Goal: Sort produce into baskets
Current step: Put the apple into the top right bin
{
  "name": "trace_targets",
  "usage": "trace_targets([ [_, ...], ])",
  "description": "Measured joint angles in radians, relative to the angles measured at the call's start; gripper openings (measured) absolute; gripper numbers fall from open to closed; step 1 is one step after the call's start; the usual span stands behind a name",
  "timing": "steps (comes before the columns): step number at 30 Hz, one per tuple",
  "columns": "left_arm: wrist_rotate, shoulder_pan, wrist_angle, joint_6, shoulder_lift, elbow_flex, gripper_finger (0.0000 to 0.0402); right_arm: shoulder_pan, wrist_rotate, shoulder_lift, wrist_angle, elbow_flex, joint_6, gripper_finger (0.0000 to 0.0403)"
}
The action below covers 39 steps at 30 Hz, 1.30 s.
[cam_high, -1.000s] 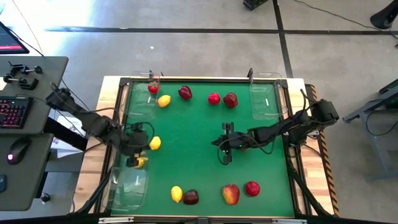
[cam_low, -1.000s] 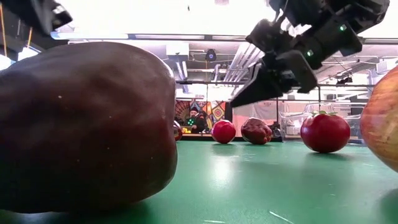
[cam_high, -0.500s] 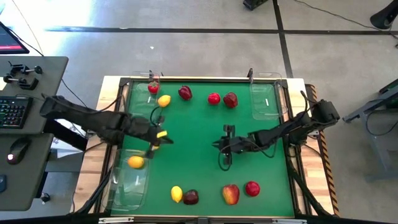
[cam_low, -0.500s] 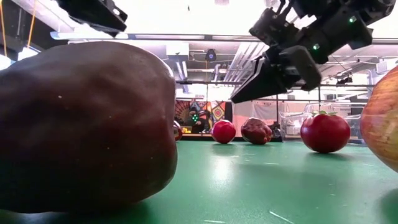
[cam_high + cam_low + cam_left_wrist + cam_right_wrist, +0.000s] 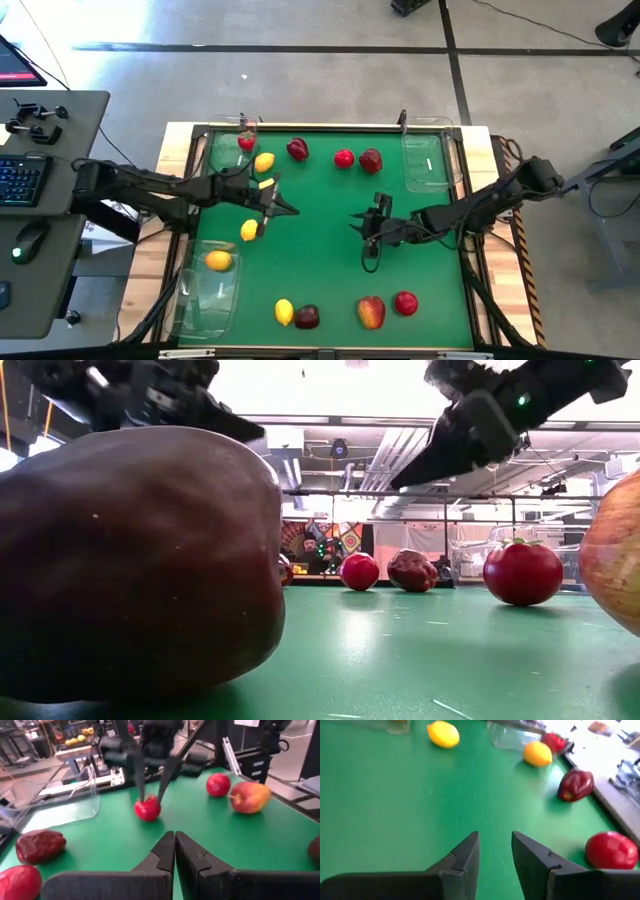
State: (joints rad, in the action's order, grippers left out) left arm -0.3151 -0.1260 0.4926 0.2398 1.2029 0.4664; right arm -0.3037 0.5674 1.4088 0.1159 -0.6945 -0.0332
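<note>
My left gripper is shut and empty above the mat's middle left, past a lemon. My right gripper is open and empty above the mat's middle. A small red fruit rests on the mat below its fingertips, hidden under the arm in the high view. A lemon lies in the near-left clear tray. A small red fruit lies in the far-left tray. The far-right tray holds nothing.
A lemon, a dark red fruit, a red one and a dark red one lie along the far side. A lemon, a dark apple, a red-yellow apple and a red one lie near the front edge.
My left gripper has let go of a lemon, which now lies in the near-left tray. It has then gone toward the table's right and far edges, past the loose lemon. My right gripper has risen and drawn a little toward the table's right edge.
</note>
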Motion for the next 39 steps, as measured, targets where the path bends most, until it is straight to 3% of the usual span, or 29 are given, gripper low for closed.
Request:
trace_targets([
  [9, -0.016, -0.088, 0.095, -0.002, 0.161, 0.01, 0.0, 0.026, 0.005, -0.031, 0.049, 0.0, 0.044, 0.0108],
  [17, 0.068, -0.125, 0.083, -0.026, 0.172, 0.035, 0.0, 0.11, -0.003, -0.028, 0.11, 0.0, 0.019, 0.0108],
  [25, 0.181, -0.155, 0.075, -0.025, 0.172, 0.035, 0.0, 0.228, -0.2, -0.021, 0.274, 0.0, 0.061, 0.0108],
  [33, 0.195, -0.159, 0.122, -0.053, 0.168, -0.01, 0.0, 0.317, -0.254, 0.099, 0.326, -0.034, 0.086, 0.0115],
  [39, 0.248, -0.154, 0.239, -0.047, 0.109, -0.088, 0.0, 0.359, -0.254, 0.231, 0.28, -0.164, 0.086, 0.0167],
])
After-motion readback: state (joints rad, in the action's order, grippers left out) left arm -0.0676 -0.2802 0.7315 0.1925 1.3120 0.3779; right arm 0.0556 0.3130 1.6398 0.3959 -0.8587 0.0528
